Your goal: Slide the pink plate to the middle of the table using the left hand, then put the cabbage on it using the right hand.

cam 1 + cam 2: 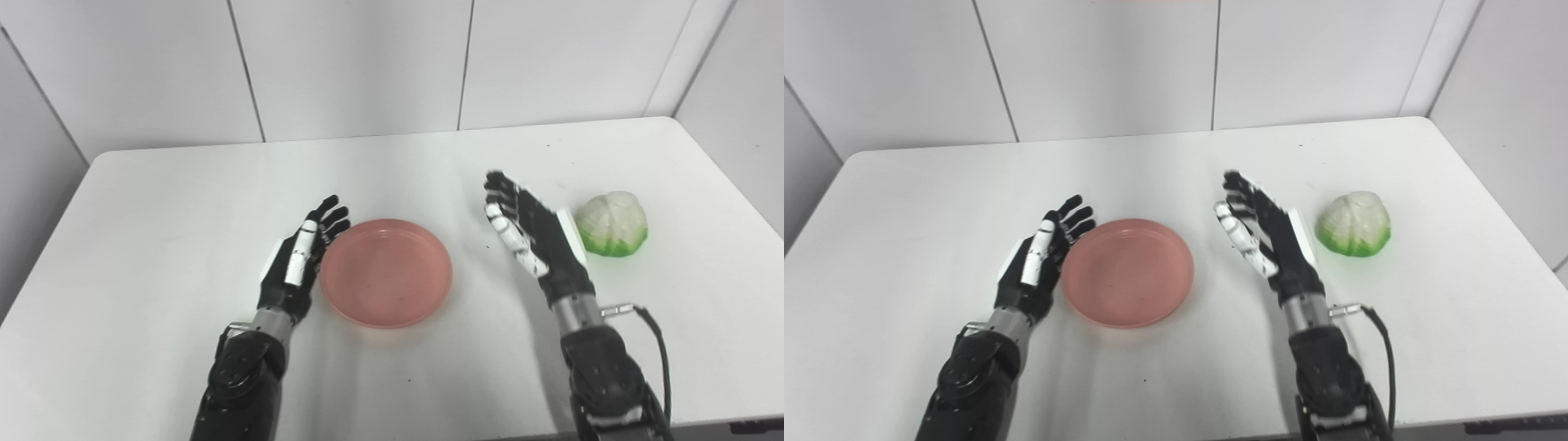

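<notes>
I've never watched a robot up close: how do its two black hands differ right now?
The left hand lies low, right beside the rim of the shallow pink round plate; the right hand stands apart from the plate, next to the pale green-and-white cabbage. The left hand shows its thumb side, and so does the right hand. Both are open and hold nothing.

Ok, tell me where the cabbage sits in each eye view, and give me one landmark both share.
Left eye view: the cabbage lies right of centre on the table, just beyond the open right hand.
Right eye view: the cabbage is again right of centre, a little nearer the middle of the picture.
Shared landmark: the pink plate, near the table's middle, beside the left hand.
</notes>
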Motion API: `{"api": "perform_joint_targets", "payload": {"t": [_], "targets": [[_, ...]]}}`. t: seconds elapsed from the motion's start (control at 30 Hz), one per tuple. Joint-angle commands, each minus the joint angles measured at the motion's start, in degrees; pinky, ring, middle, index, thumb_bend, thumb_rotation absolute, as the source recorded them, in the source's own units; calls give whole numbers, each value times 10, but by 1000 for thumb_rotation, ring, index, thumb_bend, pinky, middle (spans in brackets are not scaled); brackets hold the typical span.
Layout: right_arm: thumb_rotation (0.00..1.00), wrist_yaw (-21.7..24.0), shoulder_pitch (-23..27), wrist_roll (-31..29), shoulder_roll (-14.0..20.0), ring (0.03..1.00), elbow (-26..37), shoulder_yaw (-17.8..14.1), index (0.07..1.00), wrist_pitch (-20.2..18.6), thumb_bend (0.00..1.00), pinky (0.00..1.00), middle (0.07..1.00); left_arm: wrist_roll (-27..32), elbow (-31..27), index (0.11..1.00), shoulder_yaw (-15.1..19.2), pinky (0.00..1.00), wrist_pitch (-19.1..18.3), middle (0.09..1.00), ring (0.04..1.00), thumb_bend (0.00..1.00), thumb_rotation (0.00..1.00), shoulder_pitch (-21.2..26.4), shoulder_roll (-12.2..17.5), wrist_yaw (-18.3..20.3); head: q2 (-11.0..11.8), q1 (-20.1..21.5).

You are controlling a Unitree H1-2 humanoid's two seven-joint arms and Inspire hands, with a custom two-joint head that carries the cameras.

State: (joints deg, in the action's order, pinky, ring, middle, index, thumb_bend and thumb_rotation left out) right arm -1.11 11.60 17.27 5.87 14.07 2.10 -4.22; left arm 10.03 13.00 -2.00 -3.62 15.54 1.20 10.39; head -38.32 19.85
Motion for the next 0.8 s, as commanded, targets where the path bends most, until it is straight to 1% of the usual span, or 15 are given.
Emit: {"api": "perform_joint_targets", "payload": {"t": [0.0, 0.03, 0.1, 0.13, 0.17, 0.23, 0.27, 0.3, 0.37, 0.5, 0.53, 0.57, 0.67, 0.77], "targets": [[584, -13, 31, 9, 6, 754, 34, -14, 789, 5, 797, 702, 777, 7, 25, 877, 8, 885, -13, 886, 877, 444, 1000, -9, 12, 7, 1, 0], [575, -11, 39, 11, 12, 755, 41, -19, 790, 4, 806, 704, 778, 9, 29, 878, 10, 885, -12, 886, 876, 444, 1000, -8, 13, 10, 2, 13], [549, -6, 51, 23, 25, 752, 52, -24, 794, 4, 852, 702, 777, 12, 36, 880, 13, 884, -9, 886, 876, 447, 1000, -7, 16, 15, 2, 24], [544, 3, 59, 30, 38, 752, 65, -28, 796, -7, 864, 703, 778, 15, 41, 881, 15, 883, -6, 886, 876, 448, 1000, -5, 19, 21, 1, 33], [534, 8, 63, 34, 46, 780, 73, -31, 819, -16, 910, 734, 798, 17, 45, 884, 16, 889, -4, 888, 879, 452, 1000, -4, 21, 26, 1, 34], [525, 20, 70, 43, 63, 815, 90, -38, 849, -34, 966, 769, 828, 21, 50, 889, 18, 895, -1, 892, 883, 454, 1000, -2, 24, 32, 1, 42], [508, 24, 72, 48, 72, 844, 97, -41, 875, -42, 987, 799, 853, 24, 52, 888, 20, 891, 1, 892, 882, 451, 1000, -2, 25, 34, 2, 51], [501, 28, 74, 54, 81, 874, 104, -44, 906, -50, 997, 826, 881, 25, 55, 887, 21, 886, 4, 890, 880, 451, 1000, -1, 26, 37, 2, 51], [499, 35, 75, 68, 94, 886, 116, -50, 923, -67, 1000, 835, 896, 28, 59, 886, 25, 884, 7, 889, 878, 454, 1000, -1, 29, 42, 4, 68], [509, 45, 74, 112, 123, 945, 135, -62, 991, -102, 1000, 887, 959, 29, 65, 880, 31, 874, 3, 882, 871, 468, 1000, 0, 34, 47, 7, 92], [516, 47, 73, 120, 126, 951, 136, -63, 997, -107, 1000, 885, 968, 30, 67, 883, 31, 877, 3, 883, 873, 468, 1000, 1, 36, 49, 7, 92], [534, 53, 70, 129, 137, 973, 138, -68, 999, -119, 1000, 908, 985, 35, 72, 885, 33, 884, 5, 885, 876, 463, 1000, 3, 38, 53, 9, 100], [546, 68, 59, 148, 164, 992, 137, -85, 1000, -147, 1000, 926, 998, 46, 86, 882, 40, 888, 9, 886, 879, 460, 1000, 9, 41, 62, 10, 108], [555, 74, 50, 160, 180, 990, 134, -101, 1000, -161, 1000, 914, 1000, 49, 96, 883, 42, 889, 12, 889, 883, 460, 1000, 12, 46, 68, 10, 112]]}}
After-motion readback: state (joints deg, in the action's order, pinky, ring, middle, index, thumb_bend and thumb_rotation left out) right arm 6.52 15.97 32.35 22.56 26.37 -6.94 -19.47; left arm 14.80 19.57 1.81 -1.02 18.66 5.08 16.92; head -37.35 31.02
